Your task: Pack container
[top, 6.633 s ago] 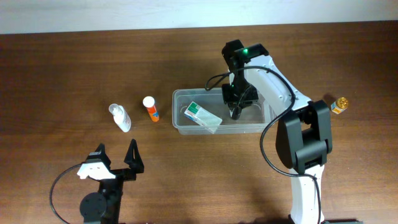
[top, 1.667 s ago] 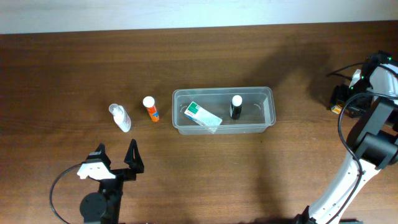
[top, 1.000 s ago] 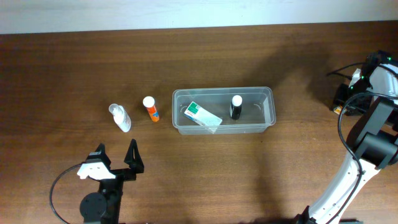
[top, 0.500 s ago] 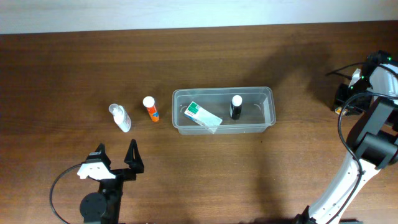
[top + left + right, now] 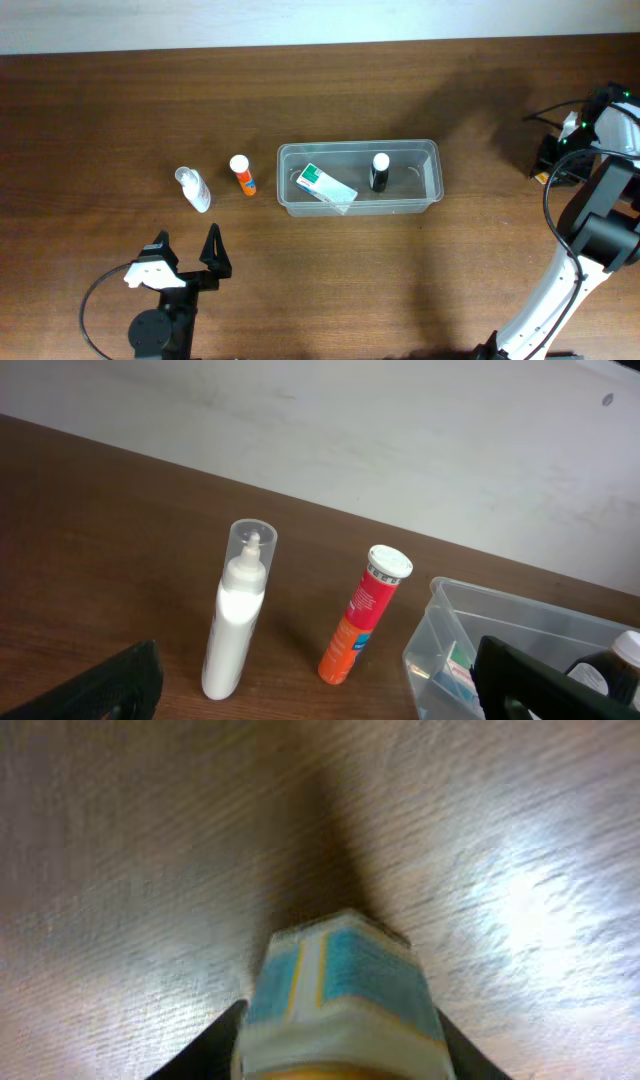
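The right gripper (image 5: 338, 1015) is part open around one small blue-labelled bottle (image 5: 335, 980) at the far right of the table (image 5: 100, 120). The left gripper (image 5: 186, 248) stands wide open, holding nothing. One container (image 5: 330, 147) sits mid-table and holds two things: one white-and-green box (image 5: 326, 186) and one dark white-capped bottle (image 5: 379, 172). To its left are one orange tube (image 5: 242, 174) and one white bottle (image 5: 194, 189), slightly apart.

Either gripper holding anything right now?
Right gripper has the small blue-and-white-labelled bottle between its fingers, not yet gripping it. Left gripper open, empty.
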